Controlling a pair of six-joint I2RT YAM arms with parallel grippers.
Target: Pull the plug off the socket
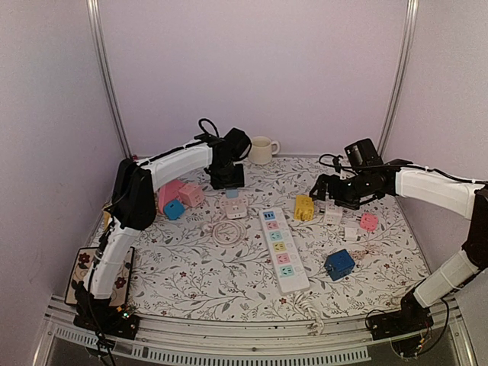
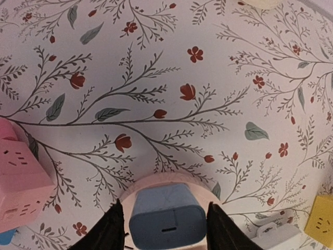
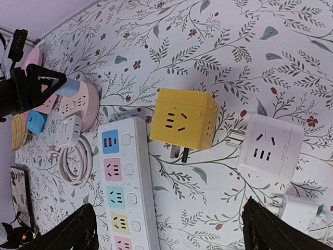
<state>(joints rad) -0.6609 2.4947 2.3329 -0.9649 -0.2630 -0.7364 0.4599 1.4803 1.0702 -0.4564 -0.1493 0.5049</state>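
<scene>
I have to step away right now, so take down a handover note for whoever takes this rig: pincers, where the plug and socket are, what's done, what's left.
Left pincer: straddles the blue plug, one finger on each side. It is still closing, not yet gripping.
Right pincer: open, holding nothing, above the yellow adapter.
Plug: seated in the round pink socket, left of the white power strip.
Done: left arm is positioned at the plug.
Left: clamp the plug and pull it out of the socket.

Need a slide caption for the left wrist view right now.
Left gripper straddles the blue plug seated in the round pink socket on the floral tablecloth.
</scene>
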